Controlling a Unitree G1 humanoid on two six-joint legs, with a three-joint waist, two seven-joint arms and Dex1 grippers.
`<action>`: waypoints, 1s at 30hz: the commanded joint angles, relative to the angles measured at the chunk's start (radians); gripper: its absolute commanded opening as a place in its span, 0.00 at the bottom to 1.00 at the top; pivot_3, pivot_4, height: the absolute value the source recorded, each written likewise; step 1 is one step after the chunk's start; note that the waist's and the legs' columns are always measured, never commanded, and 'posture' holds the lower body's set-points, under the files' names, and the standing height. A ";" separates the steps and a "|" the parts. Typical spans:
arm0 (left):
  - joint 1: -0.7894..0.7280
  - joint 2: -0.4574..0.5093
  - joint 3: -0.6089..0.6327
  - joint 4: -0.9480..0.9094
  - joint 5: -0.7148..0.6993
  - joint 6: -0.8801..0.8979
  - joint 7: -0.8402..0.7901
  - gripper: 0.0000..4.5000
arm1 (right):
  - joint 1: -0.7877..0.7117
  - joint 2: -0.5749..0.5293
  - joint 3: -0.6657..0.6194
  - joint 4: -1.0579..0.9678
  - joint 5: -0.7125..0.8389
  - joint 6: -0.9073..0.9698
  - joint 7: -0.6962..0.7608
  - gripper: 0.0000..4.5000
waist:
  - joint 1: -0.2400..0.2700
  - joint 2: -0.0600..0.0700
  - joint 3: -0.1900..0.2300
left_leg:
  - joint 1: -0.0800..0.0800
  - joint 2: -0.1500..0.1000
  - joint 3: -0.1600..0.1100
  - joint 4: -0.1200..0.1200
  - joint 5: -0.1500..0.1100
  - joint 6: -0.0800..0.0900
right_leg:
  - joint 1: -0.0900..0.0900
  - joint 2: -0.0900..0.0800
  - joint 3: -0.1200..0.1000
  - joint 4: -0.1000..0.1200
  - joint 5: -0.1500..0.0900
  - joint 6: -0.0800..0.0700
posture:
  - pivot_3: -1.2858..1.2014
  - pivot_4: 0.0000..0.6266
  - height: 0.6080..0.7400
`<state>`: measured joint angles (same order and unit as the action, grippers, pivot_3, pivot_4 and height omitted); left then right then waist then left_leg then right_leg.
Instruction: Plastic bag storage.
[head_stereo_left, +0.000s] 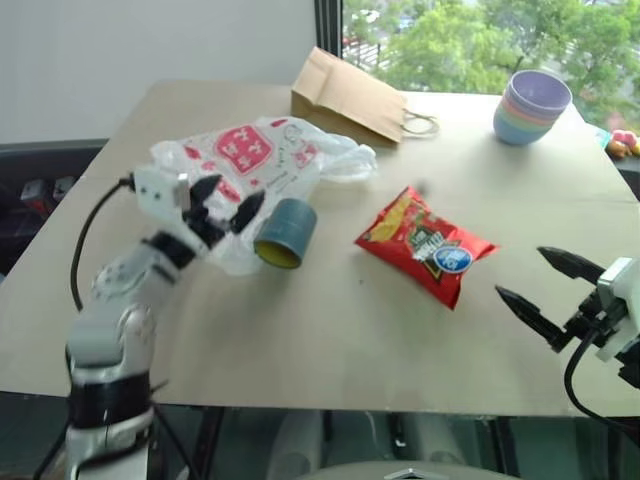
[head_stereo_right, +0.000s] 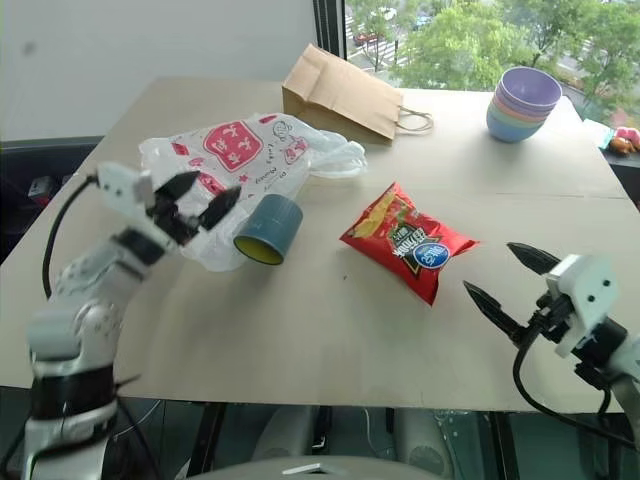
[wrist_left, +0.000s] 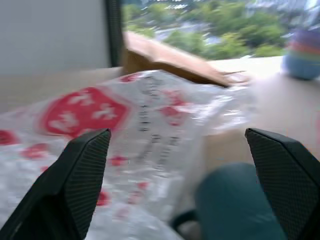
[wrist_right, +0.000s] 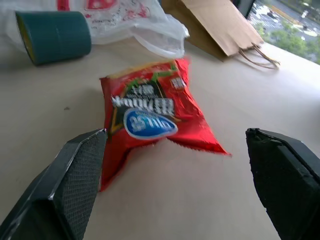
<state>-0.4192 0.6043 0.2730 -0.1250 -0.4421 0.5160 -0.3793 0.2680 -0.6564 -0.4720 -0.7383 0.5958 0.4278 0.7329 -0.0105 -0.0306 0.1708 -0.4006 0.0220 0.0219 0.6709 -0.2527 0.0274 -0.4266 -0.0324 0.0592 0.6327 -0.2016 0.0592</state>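
While the bag (head_stereo_left: 262, 158) lay crumpled on the surface (head_stereo_left: 330, 330) behind the teal cup (head_stereo_left: 284, 232), the left end effector (head_stereo_left: 228, 204) hung at its near edge, fingers apart. It would do best to pinch loose film, clear of the cup. The right end effector (head_stereo_left: 547, 291) waited wide, empty.

Left gripper (wrist_left: 180, 185) jaws spread wide, framing the crinkly plastic bag (wrist_left: 120, 135) with its red patches; a teal cup (wrist_left: 235, 205) sits just beside it, brown paper bag (wrist_left: 170, 57) behind.
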 joint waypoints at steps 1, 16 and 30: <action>-0.089 0.050 -0.116 0.093 0.180 0.003 0.057 0.99 | -0.039 -0.019 0.039 -0.040 0.007 -0.007 -0.011 1.00 | -0.001 0.000 0.000 | 0.000 0.000 0.000 0.000 0.000 0.000 | 0.001 0.000 0.000 0.000 0.000 0.000 | 0.52 0.24 1.00; -0.003 0.017 -0.234 -0.110 0.116 0.114 -0.171 0.99 | -0.011 -0.008 0.101 -0.065 -0.005 -0.046 -0.010 1.00 | 0.001 0.000 0.000 | -0.001 0.000 0.000 0.000 0.000 0.000 | 0.000 -0.003 -0.002 -0.003 0.000 0.000 | 0.52 0.24 1.00; -0.133 0.022 -0.401 -0.026 0.469 0.240 0.011 0.99 | -0.027 -0.008 0.127 -0.050 -0.027 -0.080 -0.006 1.00 | 0.001 0.000 0.000 | 0.000 -0.001 -0.002 0.000 0.000 0.001 | 0.003 -0.002 -0.003 -0.004 0.002 -0.003 | 0.52 0.24 1.00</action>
<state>-0.5538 0.6253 -0.1329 -0.0993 0.0192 0.7321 -0.3569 0.2349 -0.6625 -0.3273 -0.7630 0.5658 0.3711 0.7289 -0.0091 -0.0311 0.1705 -0.4009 0.0214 0.0203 0.6704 -0.2531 0.0280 -0.4233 -0.0343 0.0566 0.6283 -0.1991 0.0564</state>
